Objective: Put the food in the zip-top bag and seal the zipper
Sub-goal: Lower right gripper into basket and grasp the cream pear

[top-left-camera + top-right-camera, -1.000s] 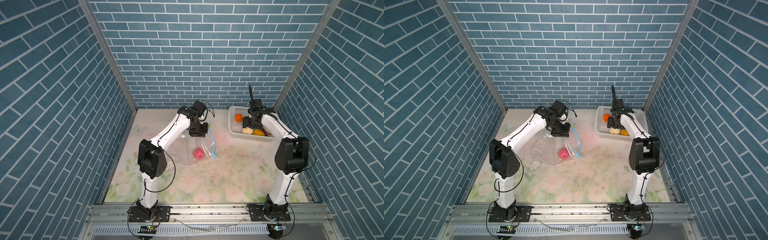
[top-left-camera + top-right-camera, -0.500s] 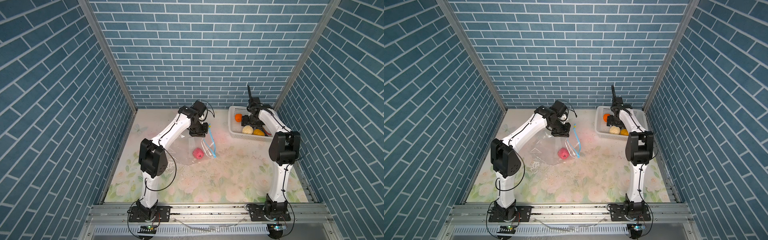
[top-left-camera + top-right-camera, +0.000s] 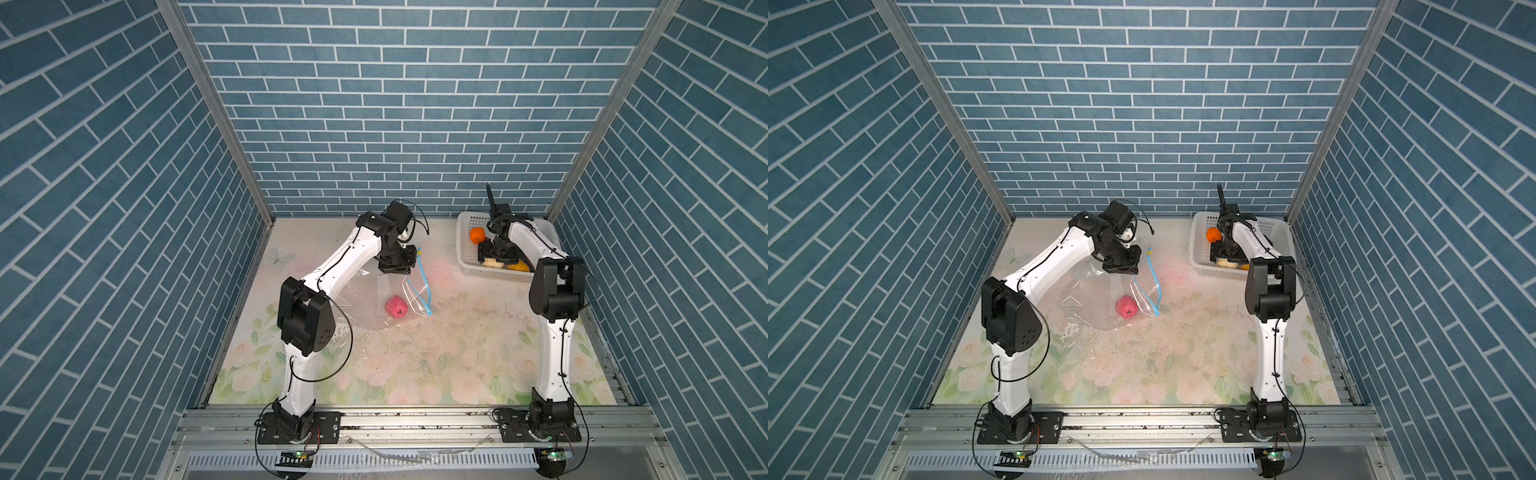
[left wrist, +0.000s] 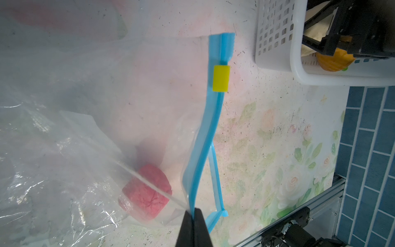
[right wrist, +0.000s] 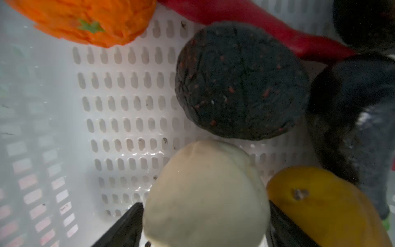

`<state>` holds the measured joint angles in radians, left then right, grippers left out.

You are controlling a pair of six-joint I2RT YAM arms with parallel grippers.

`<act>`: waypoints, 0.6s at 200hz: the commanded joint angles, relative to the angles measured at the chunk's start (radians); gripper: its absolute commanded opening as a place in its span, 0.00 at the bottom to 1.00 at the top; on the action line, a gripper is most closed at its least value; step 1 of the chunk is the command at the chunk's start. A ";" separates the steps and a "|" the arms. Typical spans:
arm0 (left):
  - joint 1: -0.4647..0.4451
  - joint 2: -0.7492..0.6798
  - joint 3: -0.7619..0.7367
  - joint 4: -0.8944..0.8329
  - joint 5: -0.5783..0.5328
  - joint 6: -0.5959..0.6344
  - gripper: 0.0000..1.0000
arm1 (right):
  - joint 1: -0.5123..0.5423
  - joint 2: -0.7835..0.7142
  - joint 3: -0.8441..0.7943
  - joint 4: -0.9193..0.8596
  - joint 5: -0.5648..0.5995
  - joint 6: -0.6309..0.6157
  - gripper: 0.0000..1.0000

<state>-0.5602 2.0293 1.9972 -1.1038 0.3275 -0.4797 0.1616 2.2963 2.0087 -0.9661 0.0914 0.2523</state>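
Note:
The clear zip-top bag (image 3: 365, 299) (image 3: 1092, 299) (image 4: 64, 128) lies left of centre with a pink food piece (image 3: 395, 306) (image 3: 1127, 308) (image 4: 147, 198) inside. My left gripper (image 3: 395, 270) (image 3: 1121, 270) (image 4: 193, 216) is shut on the bag's mouth edge by the blue zipper (image 3: 420, 282) (image 4: 205, 149), holding it up. The mouth gapes. My right gripper (image 3: 494, 259) (image 5: 205, 206) is down in the white basket (image 3: 465, 253) (image 5: 128, 107), open, with its fingers either side of a cream piece (image 5: 205, 188). Beside it lie an orange piece (image 5: 89, 21) (image 3: 477, 235), a black lump (image 5: 241, 81), a red strip (image 5: 267, 25) and a yellow-orange piece (image 5: 320, 209).
The basket stands at the back right corner against the brick wall. A yellow slider (image 4: 221, 78) sits near the zipper's far end. Brick walls close in three sides. A metal rail (image 3: 415, 419) with both arm bases runs along the front edge.
My right gripper has opened wider and come down over the cream piece in the basket, its arm swinging inward. The left gripper and the bag have stayed put.

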 commanded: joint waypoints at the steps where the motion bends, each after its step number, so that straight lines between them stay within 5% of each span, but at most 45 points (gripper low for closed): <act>1: 0.008 0.019 0.018 -0.020 -0.001 0.009 0.00 | -0.002 0.026 0.061 -0.030 -0.010 -0.017 0.87; 120: 0.009 0.017 0.014 -0.021 -0.003 0.009 0.00 | -0.004 0.001 0.053 -0.011 -0.064 -0.001 0.70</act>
<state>-0.5568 2.0293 1.9972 -1.1042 0.3271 -0.4797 0.1608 2.3211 2.0335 -0.9668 0.0528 0.2531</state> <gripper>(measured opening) 0.044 0.742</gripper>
